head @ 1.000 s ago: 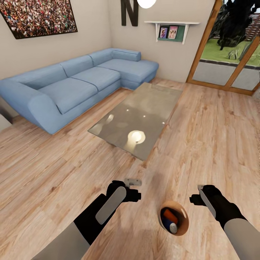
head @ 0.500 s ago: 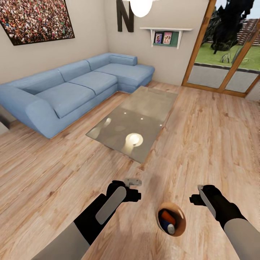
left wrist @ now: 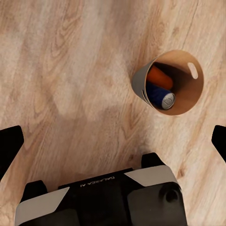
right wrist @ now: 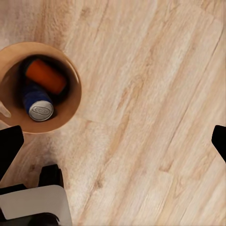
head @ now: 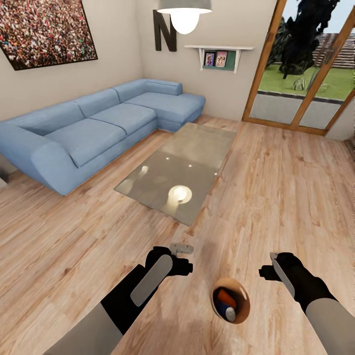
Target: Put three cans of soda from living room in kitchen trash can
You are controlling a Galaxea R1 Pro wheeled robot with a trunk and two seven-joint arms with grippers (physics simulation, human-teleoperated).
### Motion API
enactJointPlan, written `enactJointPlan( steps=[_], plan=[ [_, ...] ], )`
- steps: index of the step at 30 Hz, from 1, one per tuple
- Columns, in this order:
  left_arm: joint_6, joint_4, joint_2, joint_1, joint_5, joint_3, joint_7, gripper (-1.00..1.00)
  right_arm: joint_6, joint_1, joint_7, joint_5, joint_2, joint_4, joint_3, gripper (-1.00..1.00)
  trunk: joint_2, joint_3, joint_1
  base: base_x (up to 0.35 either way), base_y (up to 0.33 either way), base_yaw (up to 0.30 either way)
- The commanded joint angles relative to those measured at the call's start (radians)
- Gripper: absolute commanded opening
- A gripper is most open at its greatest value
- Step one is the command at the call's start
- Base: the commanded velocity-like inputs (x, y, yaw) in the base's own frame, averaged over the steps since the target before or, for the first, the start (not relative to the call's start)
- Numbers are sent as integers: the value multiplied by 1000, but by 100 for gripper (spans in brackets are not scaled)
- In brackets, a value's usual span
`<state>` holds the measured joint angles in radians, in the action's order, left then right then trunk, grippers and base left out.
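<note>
Two drink cans, one orange [head: 226, 298], one blue with silver top [head: 230, 312], lie tilted in the round tan bin [head: 244, 306] on the wood floor, between my left pincer [head: 181, 248] and right pincer [head: 272, 256], nearer the right; both pincers apart, empty.

Left arm: reaches forward and low, forearm angled inward.
Left gripper [head: 181, 248]: fingers spread wide, nothing between them; tips sit at opposite edges of the left wrist view.
Right arm: reaches forward from the right side.
Right gripper [head: 272, 255]: fingers spread wide, holding nothing.
</note>
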<state>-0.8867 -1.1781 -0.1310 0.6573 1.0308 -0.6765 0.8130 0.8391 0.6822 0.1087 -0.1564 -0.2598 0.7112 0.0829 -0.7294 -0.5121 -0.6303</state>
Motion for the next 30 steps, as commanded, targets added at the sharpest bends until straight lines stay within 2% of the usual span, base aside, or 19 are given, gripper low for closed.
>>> enactJointPlan(
  steps=[1, 18, 30],
  plan=[
    [0, 0, 0, 0, 0, 0, 0, 100, 0, 0, 0, 0, 0, 0, 0, 100, 7, 5, 4, 0, 0, -84],
    [0, 0, 0, 1, 0, 0, 0, 100, 0, -1, -1, 0, 0, 1, -1, 100, 126, 85, 69, 0, 0, -60],
    [0, 0, -1, 1, 0, 0, 0, 100, 1, -1, -1, 0, 0, 1, 0, 100, 210, 126, 115, 0, 0, -3]
  ],
)
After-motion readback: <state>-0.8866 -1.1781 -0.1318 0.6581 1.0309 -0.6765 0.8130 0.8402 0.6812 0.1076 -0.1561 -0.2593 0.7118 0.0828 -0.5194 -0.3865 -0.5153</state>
